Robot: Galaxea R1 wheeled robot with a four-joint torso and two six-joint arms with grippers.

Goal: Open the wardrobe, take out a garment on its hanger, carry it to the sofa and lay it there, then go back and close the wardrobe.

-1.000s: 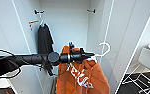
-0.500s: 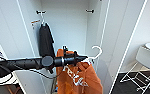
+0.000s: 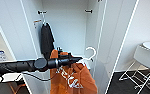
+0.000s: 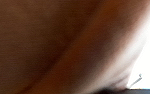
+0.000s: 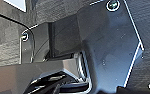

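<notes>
Lowered since earlier, the garment hangs from left jaws gripping its hanger, black T-shirt behind.

Black T-shirt: hanging limp from its own white hanger, up at the left, on a dark hook
White chair: far right, rounded seat; thin wire legs splayed below
Dark floor: showing under that chair
</notes>
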